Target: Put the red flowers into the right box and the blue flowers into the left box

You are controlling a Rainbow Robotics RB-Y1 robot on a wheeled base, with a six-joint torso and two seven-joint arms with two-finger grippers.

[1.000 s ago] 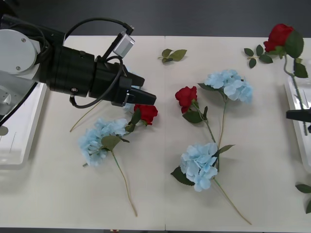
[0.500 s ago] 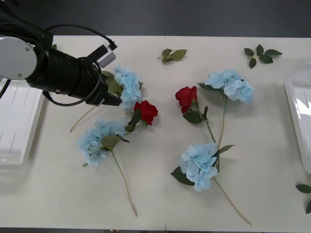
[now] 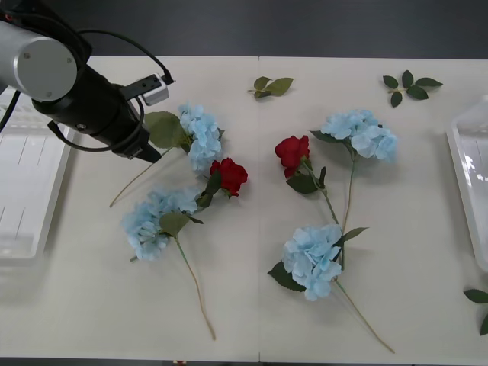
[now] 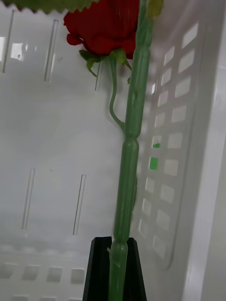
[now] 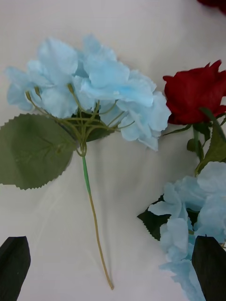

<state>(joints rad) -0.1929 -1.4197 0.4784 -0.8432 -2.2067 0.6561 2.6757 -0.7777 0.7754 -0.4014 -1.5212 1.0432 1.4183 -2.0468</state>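
My left gripper (image 5: pixel 113 270) hangs open above the stem of a blue flower (image 5: pixel 89 89), its black fingers (image 5: pixel 14 263) spread either side of the stem and touching nothing. In the front view this blue flower (image 3: pixel 200 136) lies just right of the left arm (image 3: pixel 114 114). More blue flowers (image 3: pixel 156 217) (image 3: pixel 313 259) (image 3: pixel 358 133) and two red flowers (image 3: pixel 229 175) (image 3: pixel 292 151) lie on the table. My right gripper (image 4: pixel 112 268) is shut on the green stem of a red flower (image 4: pixel 101 26), held over the right box (image 4: pixel 47 141). The left box (image 3: pixel 23 191) sits at the left edge, the right box (image 3: pixel 469 183) at the right edge.
Loose green leaf sprigs lie at the back middle (image 3: pixel 272 85), back right (image 3: pixel 408 84) and front right (image 3: pixel 480 301). Long thin stems trail from the flowers across the white table (image 3: pixel 91 305). A red bloom (image 5: pixel 195 99) and a second blue head (image 5: pixel 193 211) lie close beside the left gripper.
The left arm has drawn back to the left and farther away, uncovering the blue flower beneath it. The right gripper with its red flower has left the front view's right edge.
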